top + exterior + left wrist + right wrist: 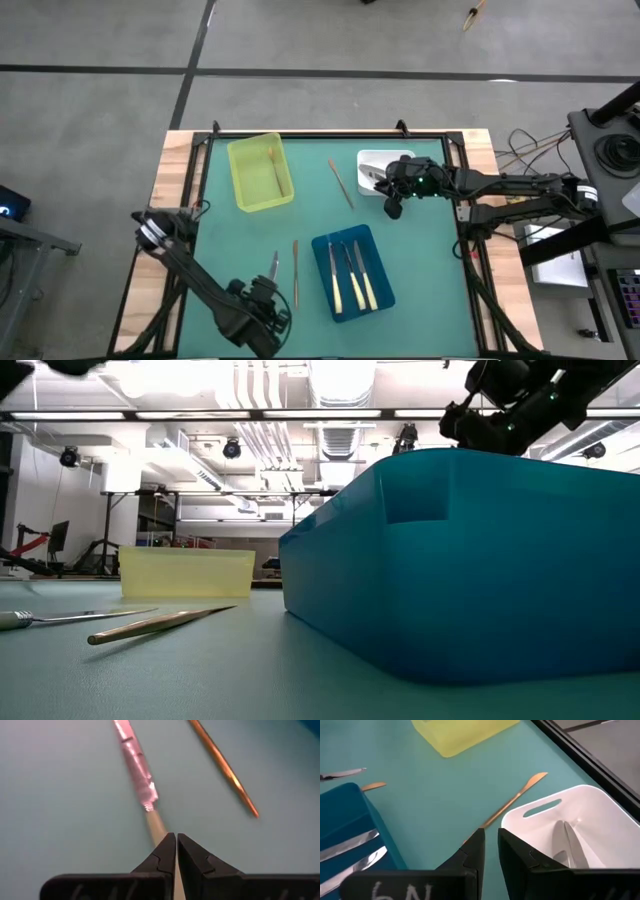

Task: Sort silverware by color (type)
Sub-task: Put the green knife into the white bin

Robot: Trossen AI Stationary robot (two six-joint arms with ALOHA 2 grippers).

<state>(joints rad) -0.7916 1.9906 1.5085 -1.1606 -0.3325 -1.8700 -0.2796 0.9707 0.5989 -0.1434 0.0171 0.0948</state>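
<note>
A knife (273,264) with a silver blade and cream handle lies near the table's near edge. My left gripper (271,285) is shut above its handle end. A gold utensil (295,272) lies beside it, and another gold utensil (341,183) lies farther back. Three cream-handled knives (352,275) rest in the blue tray (322,250). Silver pieces (570,842) lie in the white tray (372,157), and a gold piece (272,165) in the yellow tray (240,185). My right gripper (393,208) hovers slightly open and empty beside the white tray. My left gripper (177,836) is empty above the knife's cream handle (156,825). The fingers come from above and the near side, running along the knife. The blade (135,760) points toward the far edge, lying on the mat.
The blue tray's wall (450,560) fills the right of the low view, with the knife (70,617) and the gold utensil (160,622) to its left. Bare green mat (230,240) lies between the yellow tray and my left arm. Cables lie off the right edge.
</note>
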